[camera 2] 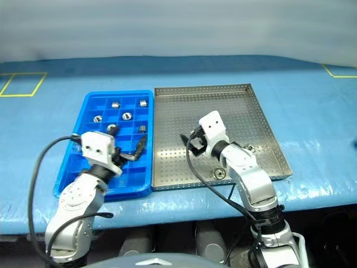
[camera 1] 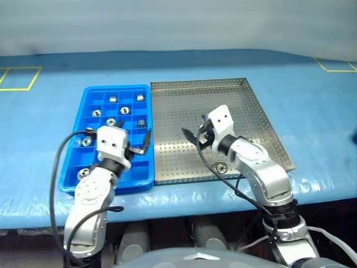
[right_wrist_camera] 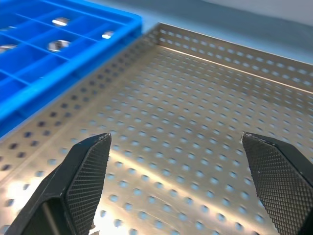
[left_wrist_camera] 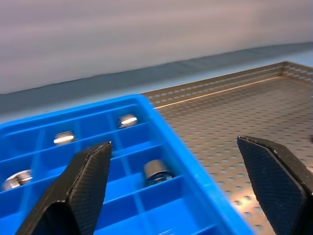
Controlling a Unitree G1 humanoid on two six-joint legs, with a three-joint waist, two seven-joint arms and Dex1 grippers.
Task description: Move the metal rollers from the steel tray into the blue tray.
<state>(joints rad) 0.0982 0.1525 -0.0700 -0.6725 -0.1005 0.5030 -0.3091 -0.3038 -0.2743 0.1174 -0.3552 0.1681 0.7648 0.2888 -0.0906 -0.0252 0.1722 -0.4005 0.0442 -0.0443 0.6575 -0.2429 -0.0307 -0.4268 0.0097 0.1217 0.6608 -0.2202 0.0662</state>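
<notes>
The steel tray (camera 1: 245, 100) lies on the blue table, with the blue tray (camera 1: 89, 103) against its left side. One metal roller (camera 1: 221, 167) rests on the steel tray's floor near the front rim, beside my right forearm. Several metal rollers (camera 1: 124, 110) sit in the blue tray's compartments, one of them (left_wrist_camera: 156, 171) close ahead of my left gripper. My left gripper (camera 1: 139, 146) is open and empty over the blue tray's right edge, pointing toward the steel tray. My right gripper (camera 1: 196, 129) hovers open and empty above the steel tray's perforated floor (right_wrist_camera: 186, 122).
Yellow tape squares (camera 1: 19, 78) mark the table at the far left and far right. Black cables (camera 1: 58, 167) loop off both arms near the table's front edge. The blue tray's raised rim (left_wrist_camera: 195, 196) stands between my left gripper and the steel tray.
</notes>
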